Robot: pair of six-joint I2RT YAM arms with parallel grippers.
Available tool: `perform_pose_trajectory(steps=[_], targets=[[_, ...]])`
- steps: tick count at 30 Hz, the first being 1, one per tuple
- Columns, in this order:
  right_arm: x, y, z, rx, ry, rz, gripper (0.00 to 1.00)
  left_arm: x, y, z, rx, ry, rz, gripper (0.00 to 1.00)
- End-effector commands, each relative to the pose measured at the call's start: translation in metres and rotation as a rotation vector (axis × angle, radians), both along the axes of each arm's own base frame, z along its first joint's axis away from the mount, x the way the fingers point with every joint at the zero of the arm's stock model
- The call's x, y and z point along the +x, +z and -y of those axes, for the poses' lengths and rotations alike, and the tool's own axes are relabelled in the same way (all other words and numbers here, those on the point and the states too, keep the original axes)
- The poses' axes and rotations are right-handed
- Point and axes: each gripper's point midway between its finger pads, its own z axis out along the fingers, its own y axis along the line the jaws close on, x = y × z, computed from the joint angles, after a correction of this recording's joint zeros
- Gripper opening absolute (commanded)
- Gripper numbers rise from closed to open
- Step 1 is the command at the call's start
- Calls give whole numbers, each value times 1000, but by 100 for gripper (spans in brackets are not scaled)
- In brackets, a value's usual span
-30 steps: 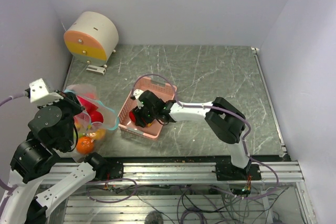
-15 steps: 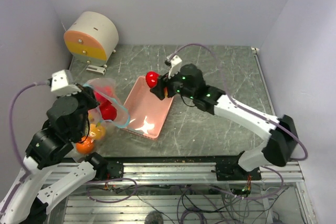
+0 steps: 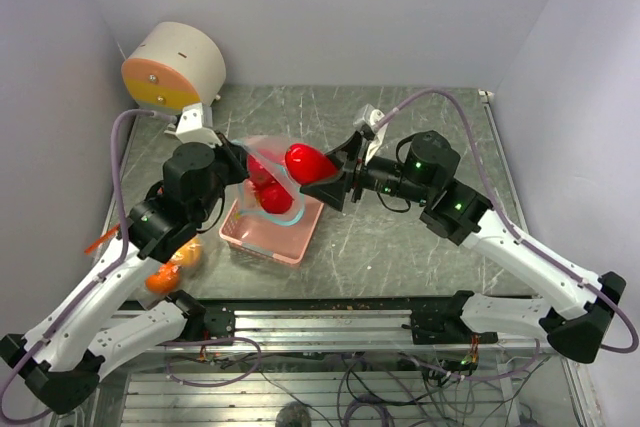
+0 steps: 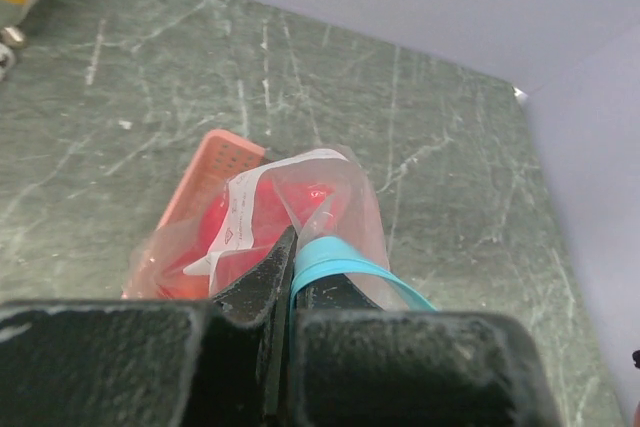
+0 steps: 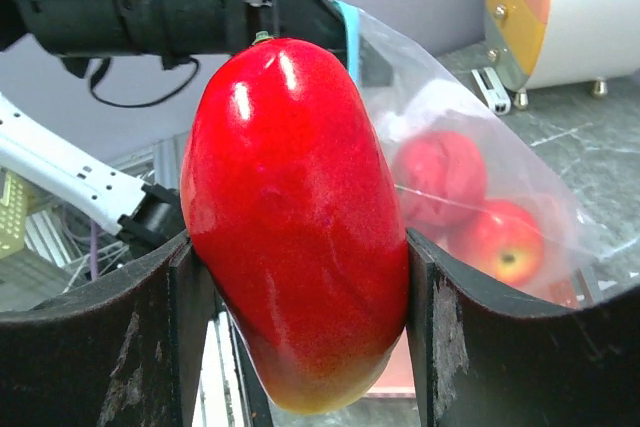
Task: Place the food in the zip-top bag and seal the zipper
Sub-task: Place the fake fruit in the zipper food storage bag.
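Note:
My left gripper (image 3: 240, 159) is shut on the teal-blue zipper (image 4: 335, 259) at the mouth of the zip-top bag (image 3: 272, 187). It holds the bag up over the pink basket (image 3: 262, 239). Two red apples (image 5: 440, 177) lie inside the bag (image 5: 520, 197). A glossy red fruit (image 3: 308, 162) sits in my right gripper (image 3: 314, 171), which is shut on it right at the bag's mouth. In the right wrist view the red fruit (image 5: 295, 217) fills the gap between both fingers (image 5: 450, 347). An orange (image 3: 162, 279) and a yellow-orange fruit (image 3: 188, 255) rest on the table at the left, partly behind my left arm.
A round white, orange and yellow device (image 3: 175, 69) stands at the back left corner. The pink basket (image 4: 215, 162) lies under the bag, left of centre on the grey marbled table (image 3: 420, 137). White walls close in the back and both sides.
The right gripper lifted the red fruit out of the basket and carried it to the bag's mouth. The left arm swung the bag from the left to above the basket.

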Motion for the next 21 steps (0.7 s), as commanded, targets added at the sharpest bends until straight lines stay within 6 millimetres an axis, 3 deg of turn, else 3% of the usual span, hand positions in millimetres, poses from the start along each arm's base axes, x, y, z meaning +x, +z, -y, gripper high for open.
perform_pose_trajectory(steps=[1, 10, 12, 21], targets=[[-18, 0, -1, 6, 104, 34, 25, 6, 12, 23, -134, -64, 57, 7], [-38, -36, -7, -21, 218, -73, 25, 20, -60, 43, -127, -77, -64, 7], [-38, -43, -10, -22, 221, -104, 25, 23, -65, 45, -117, -78, -75, 7], [-21, -117, -21, -94, 141, -314, 25, 28, -78, 46, -75, -69, -96, 7]])
